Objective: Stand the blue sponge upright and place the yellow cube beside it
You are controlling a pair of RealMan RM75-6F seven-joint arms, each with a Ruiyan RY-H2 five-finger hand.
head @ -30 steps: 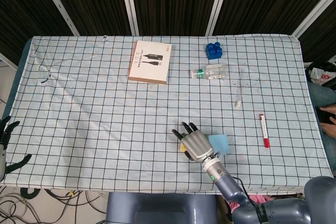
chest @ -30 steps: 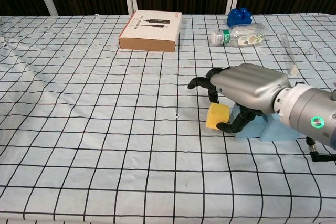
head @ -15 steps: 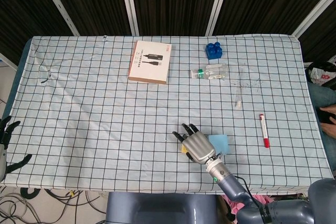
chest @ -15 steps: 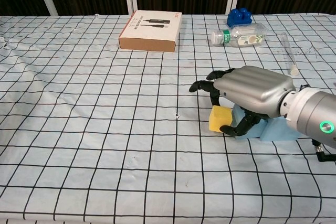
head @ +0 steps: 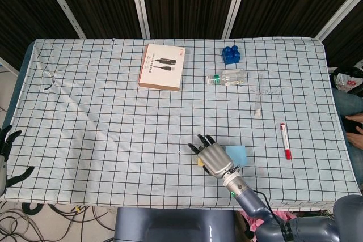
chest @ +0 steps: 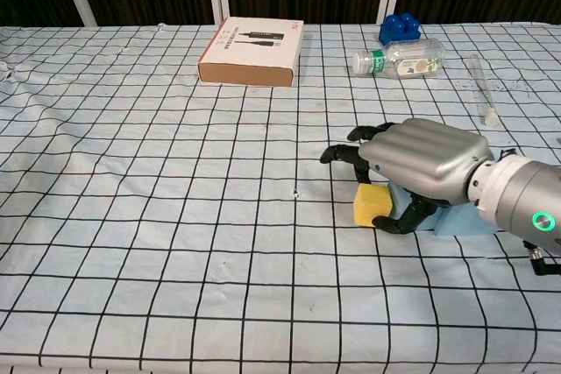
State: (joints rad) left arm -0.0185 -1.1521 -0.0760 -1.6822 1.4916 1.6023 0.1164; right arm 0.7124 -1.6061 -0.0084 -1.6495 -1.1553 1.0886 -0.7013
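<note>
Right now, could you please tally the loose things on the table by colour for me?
Blue: 2, sponge and toy brick
Yellow: 1, cube
Clear: 2, bottle and tube
Red and white: 1, marker
Brown: 1, box
Total: 7

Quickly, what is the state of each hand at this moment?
Left hand: open, holds nothing, at the table's left edge.
Right hand: fingers curled over the yellow cube; whether it grips cannot be told.
</note>
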